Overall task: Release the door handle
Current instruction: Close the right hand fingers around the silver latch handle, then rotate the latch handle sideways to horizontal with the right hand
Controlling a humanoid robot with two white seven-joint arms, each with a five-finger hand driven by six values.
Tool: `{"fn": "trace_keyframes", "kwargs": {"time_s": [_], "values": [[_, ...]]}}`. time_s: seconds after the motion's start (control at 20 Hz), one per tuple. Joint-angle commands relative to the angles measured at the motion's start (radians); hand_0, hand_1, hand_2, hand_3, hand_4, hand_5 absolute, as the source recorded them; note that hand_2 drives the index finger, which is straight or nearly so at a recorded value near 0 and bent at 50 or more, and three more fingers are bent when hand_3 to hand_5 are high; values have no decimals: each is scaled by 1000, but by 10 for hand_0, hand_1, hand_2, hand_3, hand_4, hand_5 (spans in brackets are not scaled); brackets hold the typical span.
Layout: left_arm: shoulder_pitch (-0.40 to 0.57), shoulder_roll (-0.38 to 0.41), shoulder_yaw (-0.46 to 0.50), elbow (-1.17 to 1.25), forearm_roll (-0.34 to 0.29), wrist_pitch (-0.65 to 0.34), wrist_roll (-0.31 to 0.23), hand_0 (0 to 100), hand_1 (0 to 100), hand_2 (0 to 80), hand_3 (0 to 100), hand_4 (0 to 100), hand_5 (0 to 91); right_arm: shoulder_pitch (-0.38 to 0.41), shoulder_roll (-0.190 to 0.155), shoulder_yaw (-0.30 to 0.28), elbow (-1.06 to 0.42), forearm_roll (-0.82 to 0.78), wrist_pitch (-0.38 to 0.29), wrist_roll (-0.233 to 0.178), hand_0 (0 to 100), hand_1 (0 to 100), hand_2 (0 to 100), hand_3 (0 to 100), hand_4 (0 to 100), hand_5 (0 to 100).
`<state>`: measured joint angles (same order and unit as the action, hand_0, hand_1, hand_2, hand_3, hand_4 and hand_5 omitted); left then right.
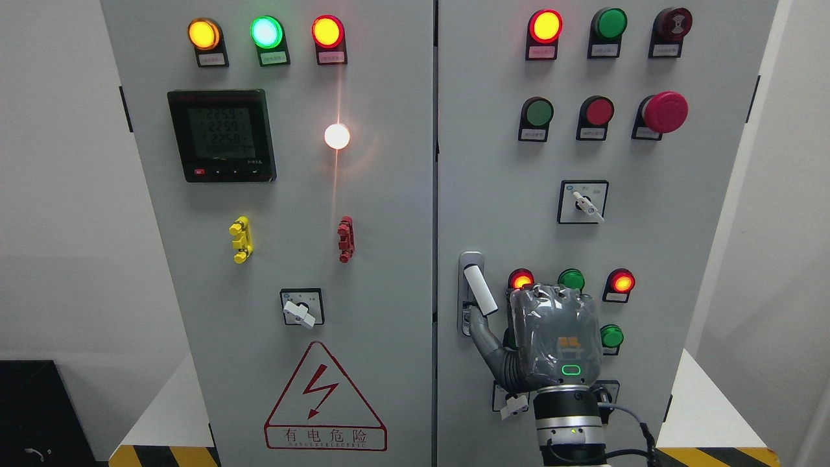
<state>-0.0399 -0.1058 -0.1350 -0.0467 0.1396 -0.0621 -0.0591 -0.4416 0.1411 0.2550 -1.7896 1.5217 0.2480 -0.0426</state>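
The door handle (471, 293) is a grey plate with a white lever (480, 290), mounted at the left edge of the cabinet's right door (648, 227). The lever tilts out to the lower right. My right hand (519, 310) is just right of the handle, its back towards me. Its thumb (485, 332) stretches left and reaches the handle's lower part under the lever. The other fingers point at the door, beside the handle and not around it. The hand holds nothing. My left arm is out of view.
Lit red and green lamps (521, 279) sit on the door just above and right of my hand. Rotary switches (583, 202), push buttons and a red emergency button (664, 111) are higher up. The left door (292, 194) carries a meter, lamps and a warning sign.
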Motion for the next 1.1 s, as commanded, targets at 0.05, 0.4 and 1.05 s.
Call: {"fn": "trace_keyframes", "kwargs": {"time_s": [0.05,0.4,1.05], "values": [[0,0,0,-1,0,-1,-1,120,556,0,0,0,0,3,0,0,-10,0,1,-2,508,350,981,1000,1000,1000],[0,0,0,-1,0,-1,-1,120,556,0,0,0,0,3,0,0,-14,0,-1,-3,510,352,981,1000,1000,1000],[0,0,0,-1,0,-1,-1,120,556,0,0,0,0,1,-2,-6,-14,2,-1,-2,510,373,980,1000,1000,1000]]}}
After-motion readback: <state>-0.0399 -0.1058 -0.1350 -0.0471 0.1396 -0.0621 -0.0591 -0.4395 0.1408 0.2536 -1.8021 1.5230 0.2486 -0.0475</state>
